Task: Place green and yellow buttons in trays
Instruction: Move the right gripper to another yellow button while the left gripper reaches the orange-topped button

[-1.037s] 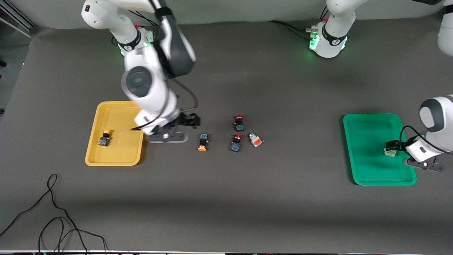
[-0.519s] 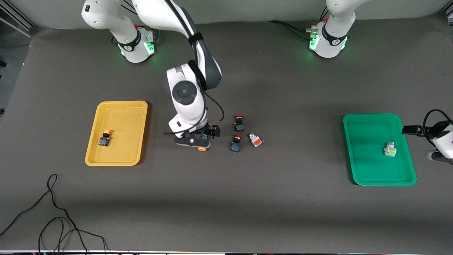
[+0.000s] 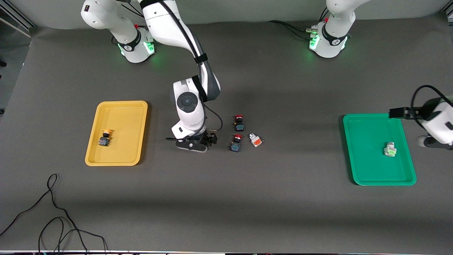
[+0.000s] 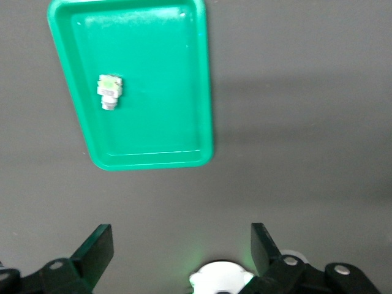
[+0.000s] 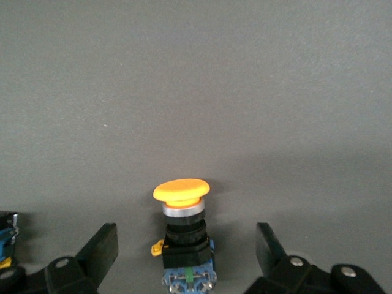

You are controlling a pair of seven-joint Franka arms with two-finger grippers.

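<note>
Right hand (image 5: pixel 184 251) apart, straddling yellow button (image 5: pixel 182 229) | left hand (image 4: pixel 180 254) apart, raised beside green tray (image 4: pixel 141 79)

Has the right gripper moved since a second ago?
Yes. The right gripper has moved away from the yellow tray toward the red-capped buttons, and now stands open around a yellow button.

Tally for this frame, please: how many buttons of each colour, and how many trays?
Yellow-capped buttons: 2
Green-faced button: 1
Red-capped buttons: 2
Grey-and-orange button: 1
Trays: 2, one yellow, one green
Total: 6 buttons and 2 trays, 8 things
</note>
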